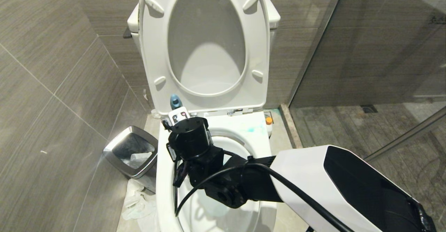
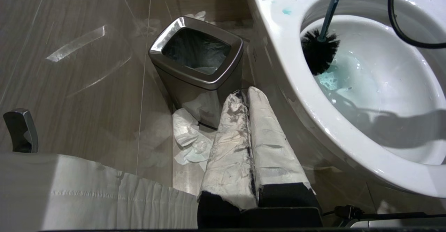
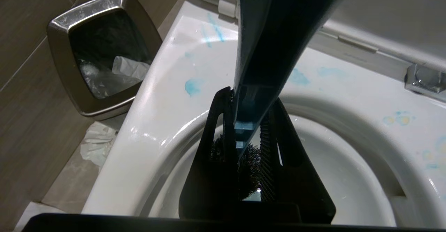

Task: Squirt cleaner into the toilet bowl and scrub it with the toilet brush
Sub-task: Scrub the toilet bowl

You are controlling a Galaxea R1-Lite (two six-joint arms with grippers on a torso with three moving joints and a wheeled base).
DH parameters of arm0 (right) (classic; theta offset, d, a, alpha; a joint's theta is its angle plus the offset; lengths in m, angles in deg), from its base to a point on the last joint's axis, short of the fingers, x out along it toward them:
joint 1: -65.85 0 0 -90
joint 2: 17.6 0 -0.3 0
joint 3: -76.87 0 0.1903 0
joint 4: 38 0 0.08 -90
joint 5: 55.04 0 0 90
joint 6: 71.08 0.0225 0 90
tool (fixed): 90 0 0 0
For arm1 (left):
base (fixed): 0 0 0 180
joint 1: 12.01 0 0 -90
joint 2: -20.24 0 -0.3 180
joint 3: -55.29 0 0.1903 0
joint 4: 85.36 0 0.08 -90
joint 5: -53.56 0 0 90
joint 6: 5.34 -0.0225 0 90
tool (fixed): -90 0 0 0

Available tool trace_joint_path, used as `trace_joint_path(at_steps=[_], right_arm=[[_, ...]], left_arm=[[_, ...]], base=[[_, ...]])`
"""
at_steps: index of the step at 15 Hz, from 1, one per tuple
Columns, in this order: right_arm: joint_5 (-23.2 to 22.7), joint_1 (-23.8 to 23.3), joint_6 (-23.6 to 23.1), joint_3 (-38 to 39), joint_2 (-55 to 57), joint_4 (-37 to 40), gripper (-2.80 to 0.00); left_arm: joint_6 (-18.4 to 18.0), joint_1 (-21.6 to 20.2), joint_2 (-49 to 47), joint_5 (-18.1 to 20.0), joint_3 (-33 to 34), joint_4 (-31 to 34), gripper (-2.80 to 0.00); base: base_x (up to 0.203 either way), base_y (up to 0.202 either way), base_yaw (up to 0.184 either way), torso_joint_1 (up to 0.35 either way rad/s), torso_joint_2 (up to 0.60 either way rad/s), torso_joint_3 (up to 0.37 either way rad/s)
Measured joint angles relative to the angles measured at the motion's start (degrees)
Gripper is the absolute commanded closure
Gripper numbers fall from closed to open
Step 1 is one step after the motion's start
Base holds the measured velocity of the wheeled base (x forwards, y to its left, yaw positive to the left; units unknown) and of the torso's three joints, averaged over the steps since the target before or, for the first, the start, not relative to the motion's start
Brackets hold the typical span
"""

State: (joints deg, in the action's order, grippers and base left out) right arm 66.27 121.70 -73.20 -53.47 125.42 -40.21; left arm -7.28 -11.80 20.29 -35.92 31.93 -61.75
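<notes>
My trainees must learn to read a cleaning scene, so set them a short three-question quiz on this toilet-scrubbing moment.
1. True or false: the right gripper is shut on the toilet brush.
2. Where is the brush's bristle head?
A. inside the toilet bowl
B. in the steel bin
C. on the floor
3. Fill in: smears of blue cleaner lie on the bowl's flat ____.

Key:
1. True; its fingers clamp the handle.
2. A; the head is against the inner wall, near the blue-tinted water.
3. Rim.
</notes>
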Motion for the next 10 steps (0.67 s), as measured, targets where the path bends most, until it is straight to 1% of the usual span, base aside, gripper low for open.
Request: trace_joint_path(at_steps=[2, 4, 7, 10], right_arm=[[0.0, 0.7, 1.0, 1.8, -0.4, 0.0, 0.0], [0.0, 1.7, 2.6, 5.2, -1.8, 0.0, 0.0], [0.1, 3.9, 6.7, 12.7, -5.3, -0.1, 0.0], [0.1, 6.1, 11.0, 22.2, -10.2, -0.3, 0.0]], left_arm=[[0.0, 0.0, 0.0, 0.0, 0.0, 0.0, 0.0], [0.0, 0.0, 0.0, 0.0, 0.0, 0.0, 0.0], [0.0, 0.0, 0.0, 0.0, 0.0, 0.0, 0.0], [0.0, 0.0, 0.0, 0.0, 0.0, 0.0, 0.0]], base=[[0.0, 0.0, 0.0, 0.0, 0.0, 0.0], [0.0, 0.0, 0.0, 0.0, 0.0, 0.0], [0.0, 0.0, 0.0, 0.0, 0.0, 0.0], [0.0, 0.0, 0.0, 0.0, 0.0, 0.0]])
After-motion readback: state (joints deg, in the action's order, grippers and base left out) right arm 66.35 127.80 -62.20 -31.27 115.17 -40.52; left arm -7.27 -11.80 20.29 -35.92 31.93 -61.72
